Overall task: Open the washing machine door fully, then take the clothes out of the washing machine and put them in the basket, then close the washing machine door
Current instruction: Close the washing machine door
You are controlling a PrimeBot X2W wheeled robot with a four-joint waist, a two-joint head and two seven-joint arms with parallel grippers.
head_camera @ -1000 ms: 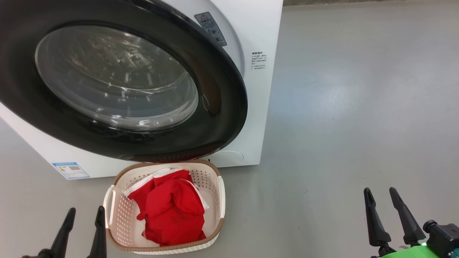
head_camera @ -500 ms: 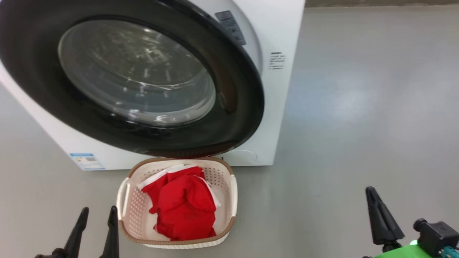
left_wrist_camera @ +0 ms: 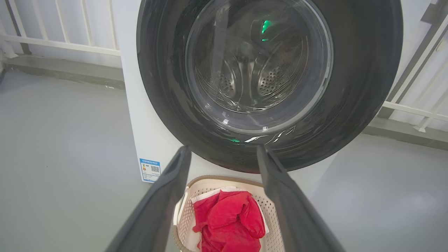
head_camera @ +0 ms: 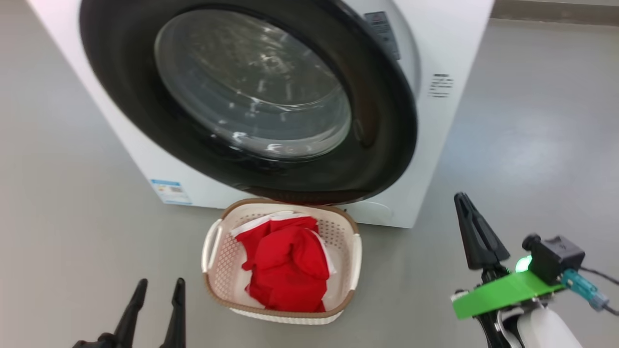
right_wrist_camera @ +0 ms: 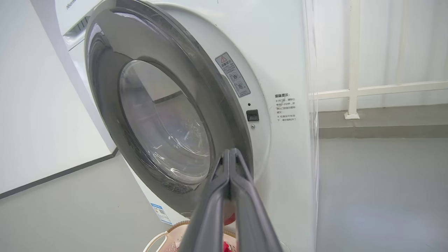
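We face the washing machine [head_camera: 449, 48], its door [head_camera: 382, 121] ajar, the basket [head_camera: 356, 256] on the floor [head_camera: 532, 145] just in front of it holding the red clothes [head_camera: 285, 266], our left gripper [head_camera: 161, 281] with jaws wide and our right gripper [head_camera: 462, 203] pressed together, empty

On the washing machine [right_wrist_camera: 287, 42] you can read a warning triangle on the grey sticker [right_wrist_camera: 232, 74] and a QR code on the blue label [left_wrist_camera: 150, 170]; the remaining print is illegible.

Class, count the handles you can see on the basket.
2. The left handle is on the left side of the basket, and the right handle is on the opposite side. None seems hidden.
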